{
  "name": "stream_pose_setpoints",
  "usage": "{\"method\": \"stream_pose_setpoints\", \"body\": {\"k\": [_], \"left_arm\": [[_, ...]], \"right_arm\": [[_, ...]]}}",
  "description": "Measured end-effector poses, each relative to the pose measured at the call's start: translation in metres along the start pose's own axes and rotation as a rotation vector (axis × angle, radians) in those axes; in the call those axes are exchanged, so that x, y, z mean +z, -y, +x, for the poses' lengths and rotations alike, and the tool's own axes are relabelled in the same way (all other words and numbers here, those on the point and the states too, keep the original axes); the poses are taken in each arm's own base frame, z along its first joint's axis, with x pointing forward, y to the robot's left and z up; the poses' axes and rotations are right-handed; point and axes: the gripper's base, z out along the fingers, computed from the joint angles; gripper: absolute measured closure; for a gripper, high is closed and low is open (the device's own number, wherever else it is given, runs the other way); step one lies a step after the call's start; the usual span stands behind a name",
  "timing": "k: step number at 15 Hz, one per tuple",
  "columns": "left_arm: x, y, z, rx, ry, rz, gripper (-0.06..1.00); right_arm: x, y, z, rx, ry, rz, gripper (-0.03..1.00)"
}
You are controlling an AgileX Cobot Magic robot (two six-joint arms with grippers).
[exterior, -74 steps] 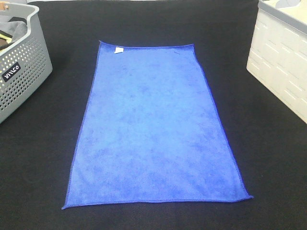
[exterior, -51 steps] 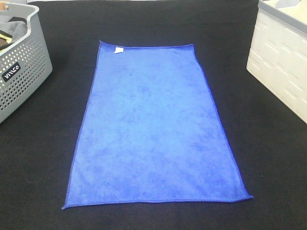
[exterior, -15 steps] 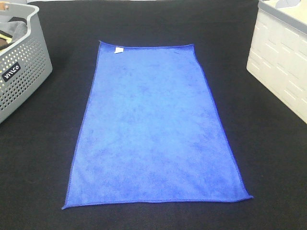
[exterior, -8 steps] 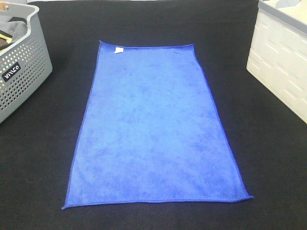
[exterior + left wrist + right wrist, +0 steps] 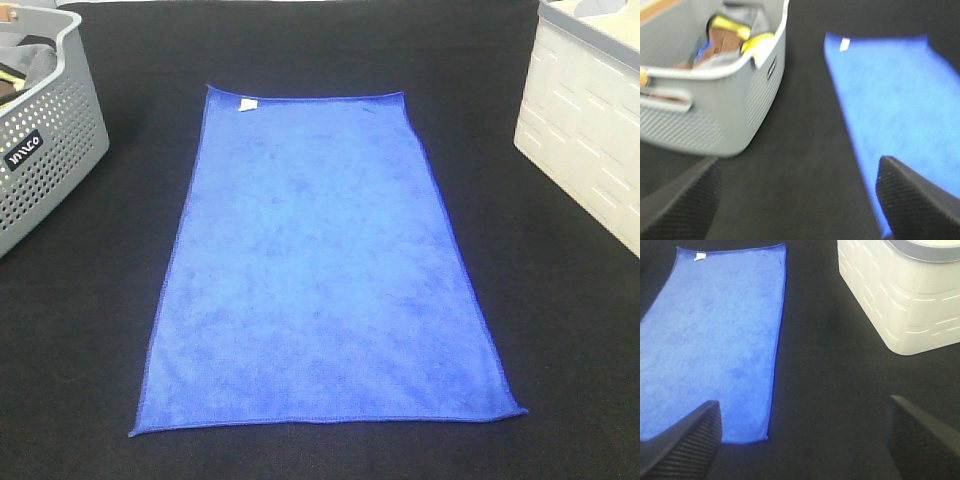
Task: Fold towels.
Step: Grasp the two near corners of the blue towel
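The royal-blue towel (image 5: 320,260) lies flat and unfolded on the black table, long side running away from me. Its small white tag (image 5: 246,104) is near the far left corner. Neither gripper shows in the exterior high view. In the left wrist view my left gripper (image 5: 797,162) is open and empty, held above the black surface between the grey basket and the towel (image 5: 900,95). That view is blurred. In the right wrist view my right gripper (image 5: 804,401) is open and empty, above the black surface just right of the towel (image 5: 715,340) and its near right corner.
A grey perforated basket (image 5: 50,150) holding several cloths stands at the left, and also shows in the left wrist view (image 5: 715,110). A white crate (image 5: 590,130) stands at the right, and also shows in the right wrist view (image 5: 905,295). The black table (image 5: 90,320) surrounds the towel.
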Motion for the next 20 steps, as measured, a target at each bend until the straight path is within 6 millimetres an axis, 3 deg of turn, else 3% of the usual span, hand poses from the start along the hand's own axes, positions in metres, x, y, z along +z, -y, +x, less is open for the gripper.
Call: {"method": "stream_pose_setpoints", "body": {"k": [3, 4, 8, 11, 14, 17, 18, 19, 20], "left_arm": [[0.035, 0.007, -0.021, -0.172, -0.013, 0.089, 0.15], [0.048, 0.009, -0.024, -0.229, -0.063, 0.113, 0.15], [0.113, 0.015, -0.019, -0.358, -0.376, 0.166, 0.15], [0.162, 0.016, -0.003, -0.372, -0.571, 0.204, 0.15], [0.211, 0.019, 0.028, -0.431, -0.761, 0.277, 0.15], [0.240, 0.020, 0.053, -0.472, -0.842, 0.324, 0.15], [0.240, 0.020, 0.053, -0.472, -0.842, 0.324, 0.15], [0.255, 0.018, 0.071, -0.499, -0.899, 0.326, 0.15], [0.255, 0.018, 0.071, -0.499, -0.899, 0.326, 0.15]], "right_arm": [[0.033, 0.003, -0.018, 0.066, -0.112, -0.007, 0.14], [0.054, 0.004, -0.023, 0.122, -0.209, -0.025, 0.14], [0.110, 0.007, -0.027, 0.242, -0.436, -0.065, 0.14], [0.146, 0.010, -0.032, 0.223, -0.571, -0.089, 0.14], [0.187, 0.018, -0.030, 0.235, -0.686, -0.076, 0.14], [0.217, 0.025, -0.015, 0.269, -0.756, -0.056, 0.14], [0.217, 0.025, -0.015, 0.269, -0.756, -0.056, 0.14], [0.232, 0.025, -0.005, 0.288, -0.799, -0.095, 0.15], [0.232, 0.025, -0.005, 0.288, -0.799, -0.095, 0.15]]}}
